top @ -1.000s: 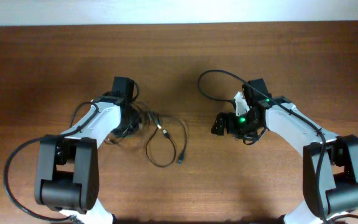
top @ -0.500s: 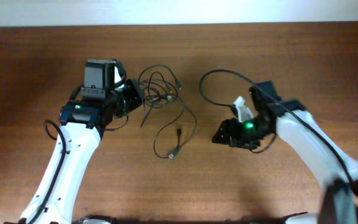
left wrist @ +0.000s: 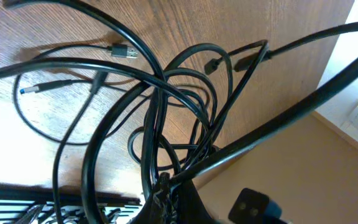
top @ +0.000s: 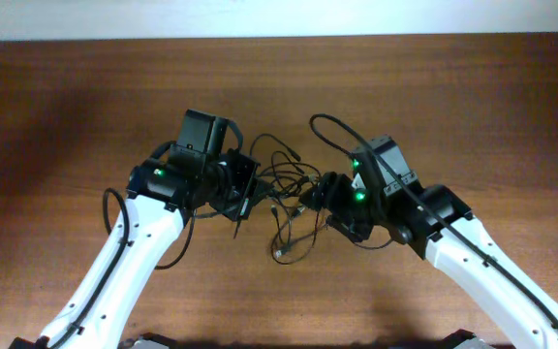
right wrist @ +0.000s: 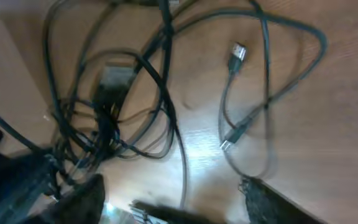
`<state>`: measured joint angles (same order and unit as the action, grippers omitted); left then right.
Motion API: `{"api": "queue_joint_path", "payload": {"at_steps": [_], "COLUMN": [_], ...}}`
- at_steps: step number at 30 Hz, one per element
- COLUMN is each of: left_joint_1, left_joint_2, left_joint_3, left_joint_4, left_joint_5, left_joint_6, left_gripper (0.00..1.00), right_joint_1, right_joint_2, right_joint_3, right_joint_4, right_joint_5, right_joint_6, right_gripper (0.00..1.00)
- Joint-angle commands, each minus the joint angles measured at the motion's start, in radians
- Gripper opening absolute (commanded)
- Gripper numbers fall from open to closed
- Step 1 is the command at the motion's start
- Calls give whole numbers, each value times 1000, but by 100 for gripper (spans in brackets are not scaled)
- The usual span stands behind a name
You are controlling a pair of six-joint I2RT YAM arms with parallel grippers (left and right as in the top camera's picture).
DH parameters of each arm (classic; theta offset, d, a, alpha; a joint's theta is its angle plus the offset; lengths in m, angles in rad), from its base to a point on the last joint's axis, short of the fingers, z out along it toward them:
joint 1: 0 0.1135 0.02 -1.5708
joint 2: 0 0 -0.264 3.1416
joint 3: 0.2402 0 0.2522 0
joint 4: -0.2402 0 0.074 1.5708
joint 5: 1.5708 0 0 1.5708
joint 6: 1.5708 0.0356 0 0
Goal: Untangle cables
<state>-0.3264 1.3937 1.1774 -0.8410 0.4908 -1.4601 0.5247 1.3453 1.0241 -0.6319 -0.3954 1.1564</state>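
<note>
Several cables [top: 281, 179]: thin black cords in one knotted bundle at the middle of the overhead frame, between your two grippers. One loose loop trails toward lower centre and ends in a small plug [top: 279, 254].
Knot, left wrist view: the strands cross over one another and all gather at bottom centre. A USB plug [left wrist: 124, 50] lies at upper left and a blue-tipped plug [left wrist: 33, 91] at far left, both on the wood.
Loop, right wrist view: one wide loop fills the right half of the frame, with a flat connector [right wrist: 237, 50] near the top and another small connector lower down. The denser tangle sits at left.
Your left gripper [top: 243, 192]: touching the knot's left side, pinched tight on the cables where the strands gather.
Your right gripper [top: 310, 197]: just beside the knot's right side, jaws spread apart. In its wrist view one finger [right wrist: 82, 196] is at lower left beside the tangle, and the other is at lower right over bare wood — nothing is pinched between them.
Your arms: the left arm [top: 134, 252] and right arm [top: 473, 262] reach in from the lower corners, each showing a green light.
Table [top: 473, 97]: brown wood grain under everything — a pale strip runs along the top edge of the frame.
</note>
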Motion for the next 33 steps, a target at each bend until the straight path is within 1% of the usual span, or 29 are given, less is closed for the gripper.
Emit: {"api": "queue_joint_path", "payload": {"at_steps": [1, 3, 4, 5, 6, 8, 9, 10, 11, 12, 13, 14, 15, 16, 17, 18, 19, 20, 21, 22, 24, 25, 26, 28, 29, 31, 33], "left_joint_1": [0, -1, -1, -1, -1, 1, 19, 43, 78, 110, 137, 163, 182, 191, 192, 192, 192, 192, 191, 191, 191, 191, 190, 178, 158, 136, 130], "left_joint_2": [-16, -16, -16, -16, -16, -16, -16, -16, -16, -16, -16, -16, -16, -16, -16, -16, -16, -16, -16, -16, -16, -16, -16, -16, -16, -16, -16], "left_joint_3": [13, 13, 13, 13, 13, 13, 13, 13, 13, 13, 13, 13, 13, 13, 13, 13, 13, 13, 13, 13, 13, 13, 13, 13, 13, 13, 13], "left_joint_4": [2, 2, 2, 1, 1, 2, 16, 43, 79, 90, 91, 91, 90, 90, 93, 94, 82, 60, 58, 56, 55, 56, 63, 71, 100, 127, 129], "left_joint_5": [22, 58, 103, 143, 159, 172, 172, 172, 171, 169, 159, 157, 156, 156, 156, 157, 157, 157, 157, 158, 157, 157, 157, 158, 169, 195, 210], "left_joint_6": [-16, -16, -16, -16, -8, 42, 108, 197, 335, 435, 517, 608, 676, 722, 724, 695, 637, 571, 555, 555, 557, 577, 580, 578, 578, 570, 555], "left_gripper": [0, 0, 0, 0, 0, 0, 0, 0, 0, 0, 0, 0, 0, 0, 0, 0, 0, 0, 0, 0, 0, 0, 0, 0, 0, 0, 0], "right_joint_1": [5, 15, 35, 56, 72, 82, 82, 82, 82, 82, 82, 82, 82, 82, 82, 82, 79, 67, 48, 34, -44, -83, -85, -54, -26, -5, -5], "right_joint_2": [50, 96, 127, 147, 155, 156, 156, 156, 156, 156, 156, 156, 156, 156, 154, 143, 129, 103, 87, 87, 87, 88, 88, 93, 118, 205, 283], "right_joint_3": [2, 2, 2, 2, 2, 2, 2, 2, 2, 2, 2, 2, 2, 2, 2, 3, 3, 3, 3, 3, 3, 3, 3, 2, 2, 2, 2], "right_joint_4": [70, 87, 118, 141, 142, 122, 46, -26, -103, -145, -178, -185, -196, -212, -217, -202, -175, -96, -45, -27, 40, 145, 196, 298, 314, 323, 425], "right_joint_5": [37, 22, 7, 5, 10, 33, 80, 146, 237, 286, 349, 401, 459, 507, 492, 457, 417, 295, 192, 158, 10, -128, -172, -195, -182, -169, -211], "right_joint_6": [126, 163, 169, 169, 166, 95, 51, 51, 51, 51, 26, -30, -63, -68, -78, -106, -125, -205, -237, -235, -118, -64, -37, 38, 110, 277, 292], "right_gripper": [56, 38, 21, 8, 4, 4, 4, 4, 4, 4, 4, 4, 4, 4, 4, 4, 4, 44, 80, 91, 91, 85, 85, 80, 72, 65, 62]}}
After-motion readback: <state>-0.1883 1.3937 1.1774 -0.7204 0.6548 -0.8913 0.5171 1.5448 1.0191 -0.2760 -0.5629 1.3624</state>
